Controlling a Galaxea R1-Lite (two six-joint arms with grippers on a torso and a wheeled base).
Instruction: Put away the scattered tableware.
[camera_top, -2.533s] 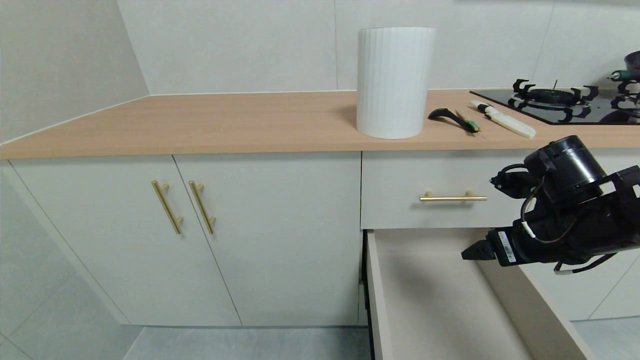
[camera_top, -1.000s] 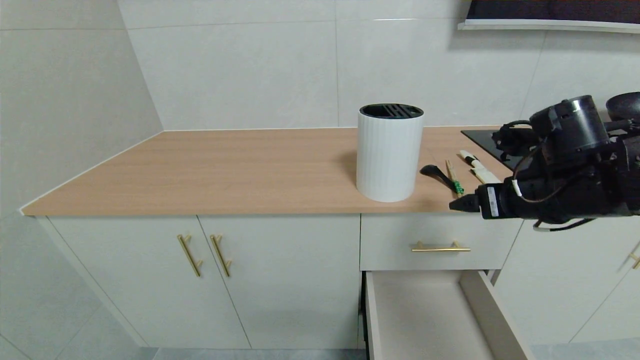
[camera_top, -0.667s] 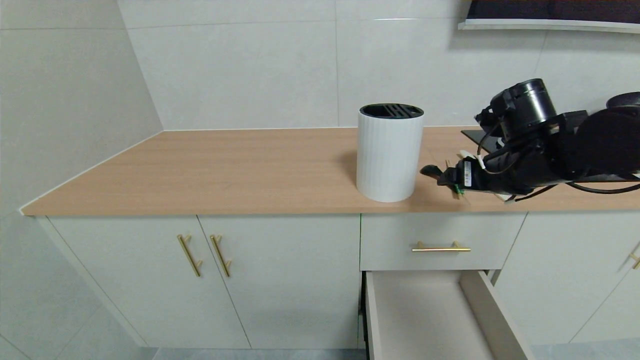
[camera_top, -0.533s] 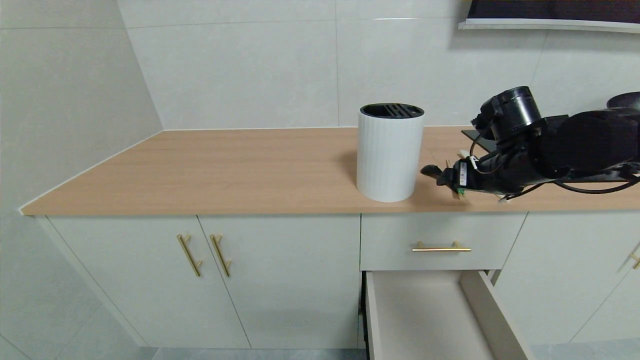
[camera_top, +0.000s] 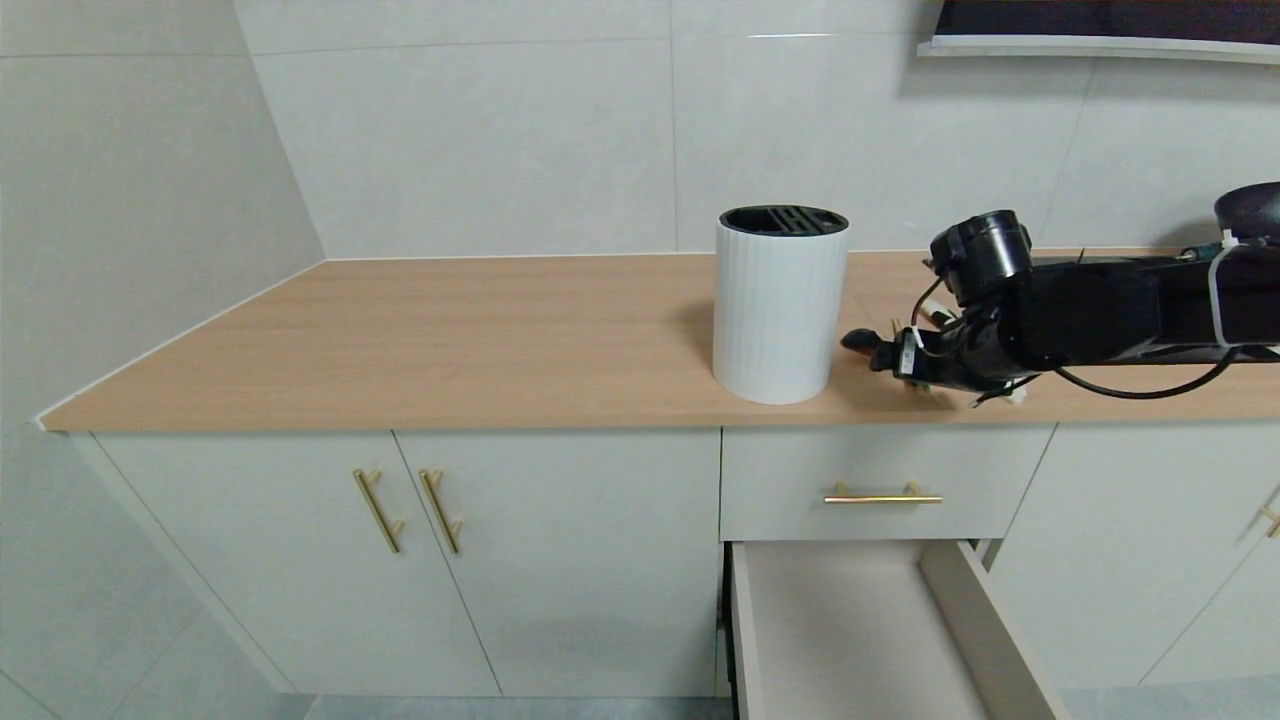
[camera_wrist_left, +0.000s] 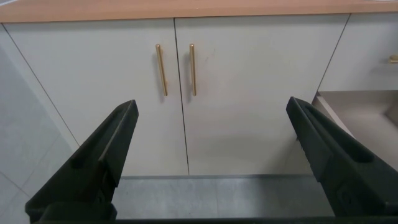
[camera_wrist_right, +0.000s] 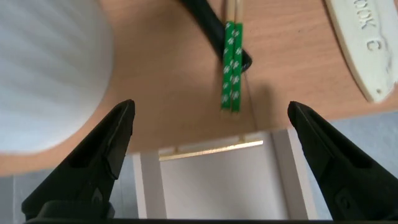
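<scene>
While the right gripper (camera_wrist_right: 210, 112) is hovering with jaws wide apart, the green-tipped chopsticks (camera_wrist_right: 231, 74) are lying between them against the black spoon (camera_wrist_right: 208, 25), so closing is risking catching both or scattering the sticks.

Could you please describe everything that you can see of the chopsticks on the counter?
The chopsticks are a pale wooden pair with green patterned ends, lying flat and side by side on the wooden countertop near its front edge. They cross over a black utensil handle. The right gripper is open on either side of them, not touching.
</scene>
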